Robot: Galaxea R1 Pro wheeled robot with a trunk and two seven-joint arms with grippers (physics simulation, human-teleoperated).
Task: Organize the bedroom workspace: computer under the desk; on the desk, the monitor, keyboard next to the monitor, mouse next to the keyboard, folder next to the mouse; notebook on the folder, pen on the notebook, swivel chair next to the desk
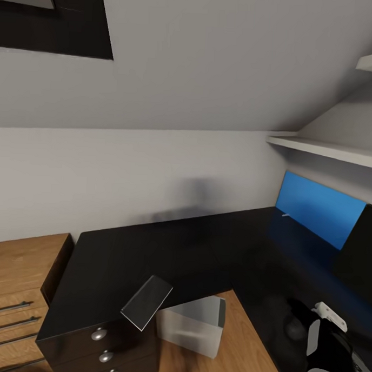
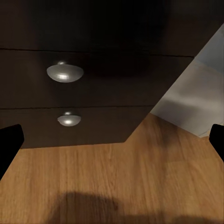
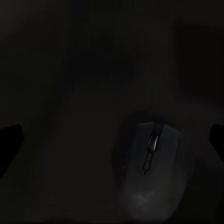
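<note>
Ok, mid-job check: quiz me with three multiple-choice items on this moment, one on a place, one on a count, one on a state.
1. Where is the computer?
A. on the desktop
B. on the floor in the desk's inner corner
C. on a wall shelf

2. How many round silver knobs show on the desk drawers in the head view?
A. one
B. three
C. five

3. What is the state of the right hand over the mouse?
A. open, not gripping
B. shut on the mouse
C. holding a pen

Answers: 1 B, the pale box stands on the wood floor beside the drawers. 2 B, three knobs run downward. 3 A, both fingertips sit wide apart, clear of the mouse.
</note>
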